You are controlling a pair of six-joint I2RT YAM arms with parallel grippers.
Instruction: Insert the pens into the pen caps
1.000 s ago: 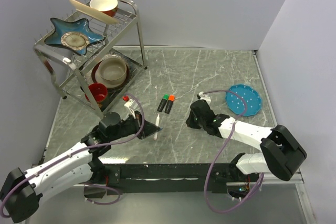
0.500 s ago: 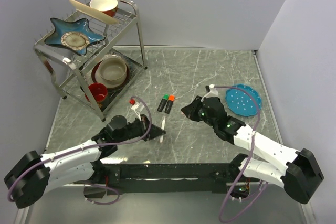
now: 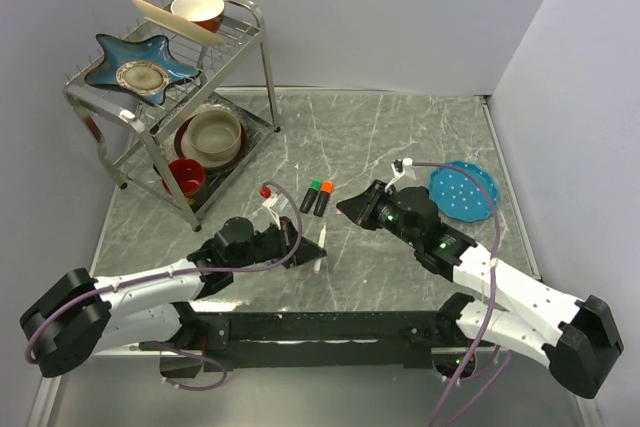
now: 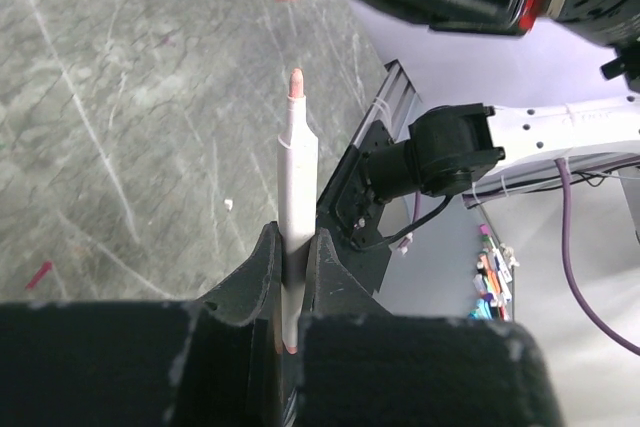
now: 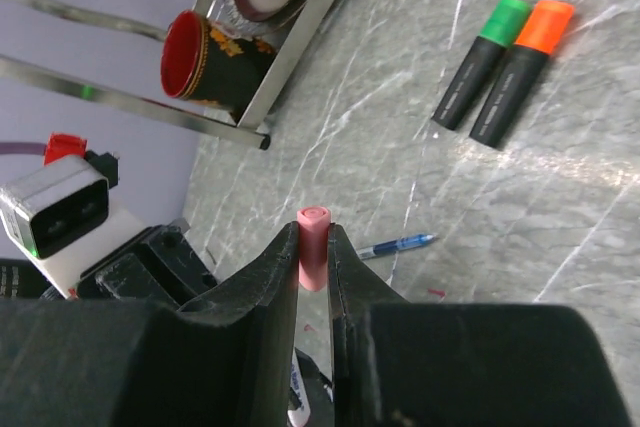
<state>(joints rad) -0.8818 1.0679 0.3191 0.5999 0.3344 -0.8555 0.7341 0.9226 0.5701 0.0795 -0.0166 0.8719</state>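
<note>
The left gripper (image 4: 293,272) is clenched on the white-pink pen (image 4: 297,162). Its fingers (image 4: 258,282) pinch the lower part of the barrel, so most of the pen stands out past the fingertips with its pink tip bare. The right gripper (image 5: 313,262) grasps the pink cap (image 5: 313,245) between its fingertips, with the round end of the cap poking out just beyond them. Seen from the left wrist, the cap hangs just past the pen tip and a little to its left, with a clear gap between them. Well beyond the right fingertips and off to their right, two black markers (image 5: 495,72) lie side by side on the table (image 5: 560,197), one wearing a green cap (image 5: 512,15), the other an orange cap (image 5: 552,25). A blue ballpoint (image 5: 398,244) lies flat on the table just to the right of the right fingertips.
</note>
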